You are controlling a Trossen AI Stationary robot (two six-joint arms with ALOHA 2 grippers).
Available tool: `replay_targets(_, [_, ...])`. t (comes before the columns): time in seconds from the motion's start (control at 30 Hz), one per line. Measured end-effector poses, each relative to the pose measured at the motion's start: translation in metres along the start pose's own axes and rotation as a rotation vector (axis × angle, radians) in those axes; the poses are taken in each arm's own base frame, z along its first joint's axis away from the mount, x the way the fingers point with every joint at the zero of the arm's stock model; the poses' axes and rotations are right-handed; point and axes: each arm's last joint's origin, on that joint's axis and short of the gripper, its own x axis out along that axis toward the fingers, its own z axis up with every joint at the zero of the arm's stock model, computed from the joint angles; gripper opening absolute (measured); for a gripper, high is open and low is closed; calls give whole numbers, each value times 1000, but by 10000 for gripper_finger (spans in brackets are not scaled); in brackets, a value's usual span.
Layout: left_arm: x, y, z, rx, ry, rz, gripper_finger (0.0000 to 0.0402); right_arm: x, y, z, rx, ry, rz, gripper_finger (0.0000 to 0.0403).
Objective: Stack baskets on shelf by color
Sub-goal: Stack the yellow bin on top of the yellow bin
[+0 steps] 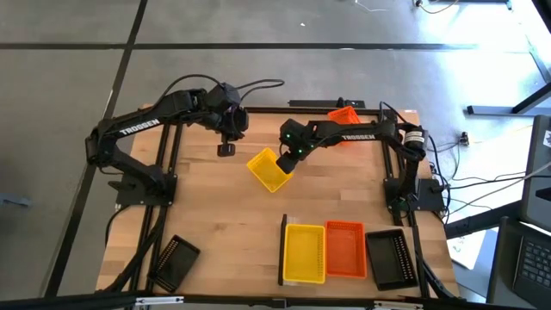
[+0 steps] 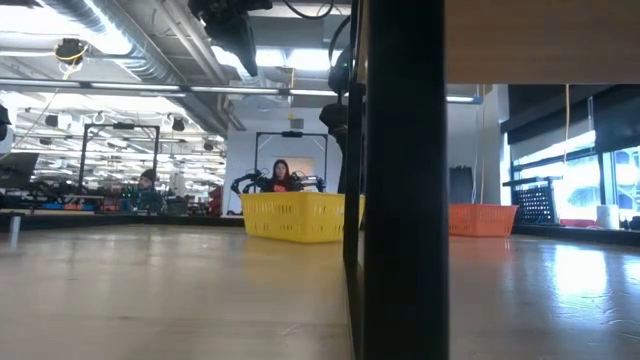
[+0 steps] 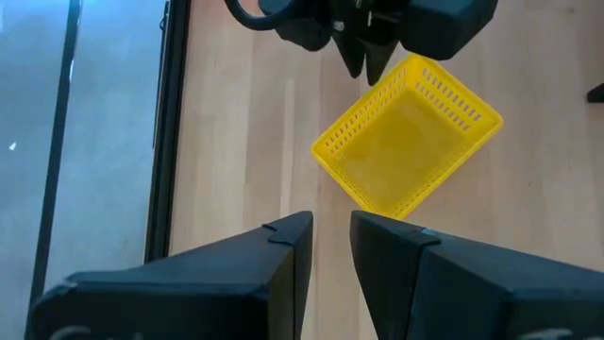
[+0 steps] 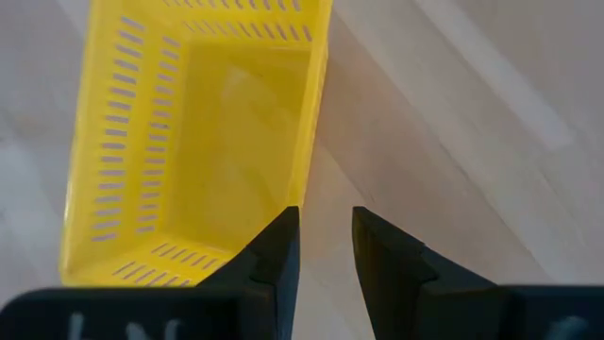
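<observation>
From above: one yellow mesh basket [image 1: 269,170] lay askew mid-worktop [image 1: 215,224], the right pincer [image 1: 289,156] just over its rim, the left pincer [image 1: 225,149] nearby, clear of it; on the pale shelf [image 1: 287,223] sat a yellow [image 1: 305,253], an orange [image 1: 345,250] and a black basket [image 1: 386,258], with another orange [image 1: 343,113] at the far edge and another black [image 1: 175,261] near the left corner. At table height: the yellow basket [image 2: 294,216] stood upright on smooth wood. From the wrists: both pincers slightly parted and empty, slotted walls [image 4: 113,151] beneath the right one.
</observation>
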Motion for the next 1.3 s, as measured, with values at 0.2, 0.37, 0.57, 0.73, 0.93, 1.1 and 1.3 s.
replay_targets(0.2, [0, 0, 0, 1, 0, 1, 67, -1, 2, 2, -2, 4, 54, 97])
replay_targets(0.37, [0, 0, 0, 1, 0, 1, 67, -1, 3, 2, 5, 5, 60, 97])
replay_targets(0.57, [0, 0, 0, 1, 0, 1, 67, 13, 0, 2, -22, 7, 52, 97])
replay_targets(0.73, [0, 0, 0, 1, 2, 1, 67, 31, -3, 0, -25, 29, 47, 97])
replay_targets(0.93, [0, 0, 0, 1, 2, 1, 67, 37, -5, 0, -74, 14, 26, 94])
replay_targets(1.1, [0, 0, 0, 0, 2, 0, 67, 37, -5, 2, -84, -5, 15, 67])
replay_targets(1.3, [0, 0, 0, -1, 2, 0, 67, 37, -5, 1, -110, -3, 14, 14])
